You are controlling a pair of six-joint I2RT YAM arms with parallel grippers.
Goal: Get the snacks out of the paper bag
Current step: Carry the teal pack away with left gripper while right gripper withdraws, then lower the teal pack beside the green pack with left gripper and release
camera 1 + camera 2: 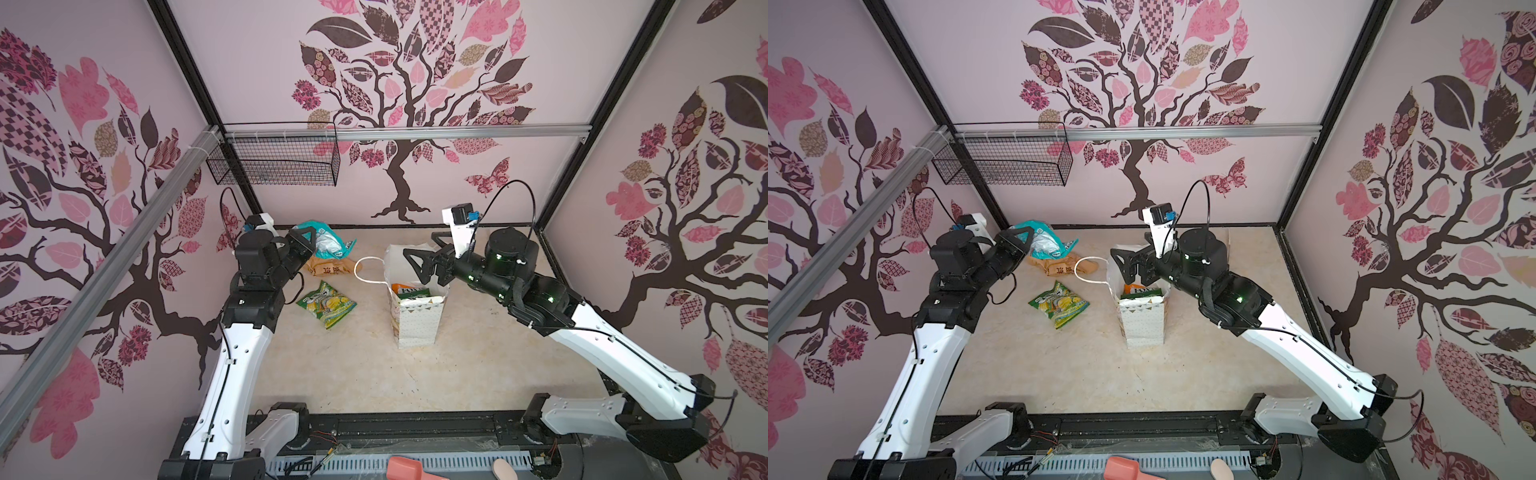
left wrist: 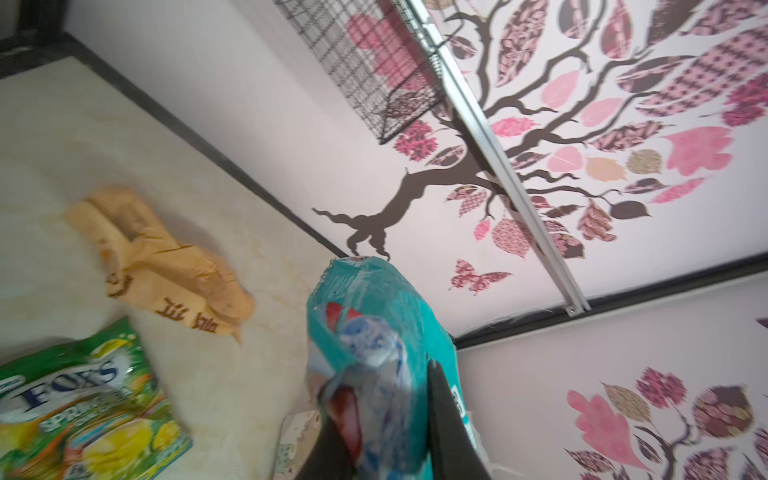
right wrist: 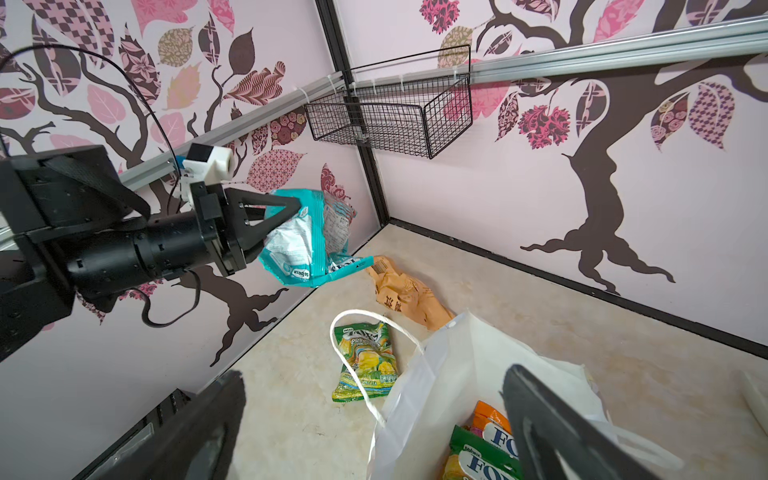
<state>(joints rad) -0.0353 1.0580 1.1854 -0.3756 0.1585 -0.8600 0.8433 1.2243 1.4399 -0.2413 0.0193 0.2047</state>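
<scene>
As left gripper [image 3: 291, 216] holds teal packet [image 3: 309, 249], right wrist shows bagged snacks [image 3: 478, 455]

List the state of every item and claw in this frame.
paper bag, upright, open
teal packet, gripped, off the table
tan-orange packet, lying on the table
green-and-yellow packet, flat on the table
orange and green packets, inside the bag
left claw, shut on teal packet
right claw, open over the bag's mouth

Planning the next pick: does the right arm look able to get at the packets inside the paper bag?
Probably yes. The right end effector hangs open above the open mouth of the paper bag, where the green packet and orange packet stand exposed, with nothing covering them.
</scene>
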